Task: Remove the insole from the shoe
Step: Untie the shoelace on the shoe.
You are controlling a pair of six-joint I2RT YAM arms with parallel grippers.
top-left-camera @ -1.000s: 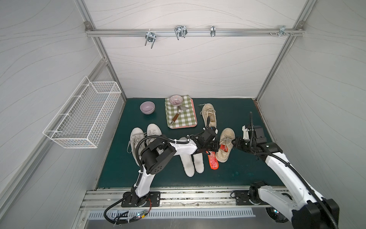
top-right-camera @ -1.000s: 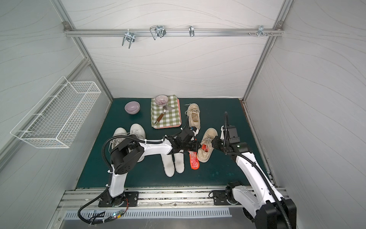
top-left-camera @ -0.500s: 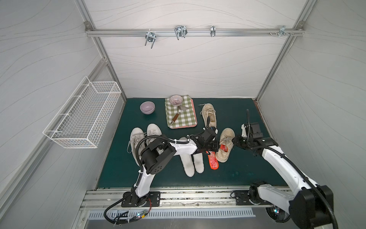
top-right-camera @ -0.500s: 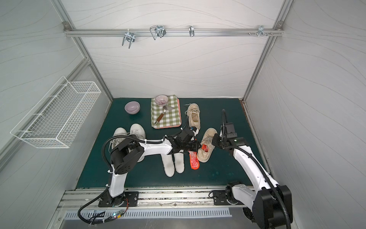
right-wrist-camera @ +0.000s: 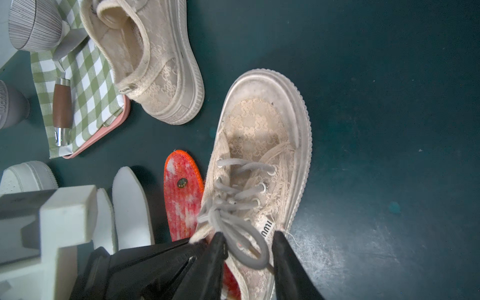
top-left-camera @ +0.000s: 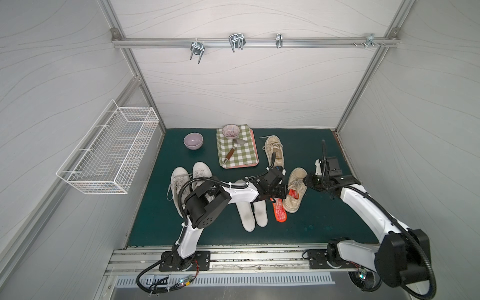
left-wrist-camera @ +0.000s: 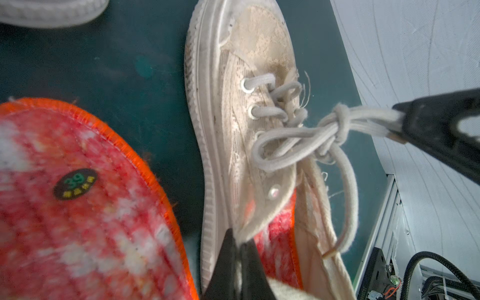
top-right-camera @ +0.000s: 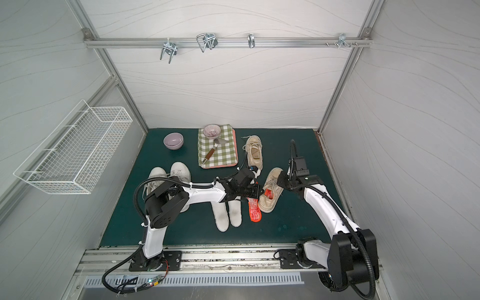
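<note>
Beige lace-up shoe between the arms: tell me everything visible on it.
The beige shoe sits on the green mat, grubby: lace-patterned fabric upper, ribbed white rubber sole, grey laces knotted. A red insole is still inside, near the heel opening. The left end effector is shut on its collar edge; the right end effector straddles laces and tongue, grip unclear. A second red insole lies loose beside it.

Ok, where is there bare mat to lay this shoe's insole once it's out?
Roomiest: bare mat between the beige shoe and the front rail, right of the orange insole. Also bare: the far right corner past the second beige shoe. Crowded: middle, where white insoles, orange insole and shoe lie close together.
</note>
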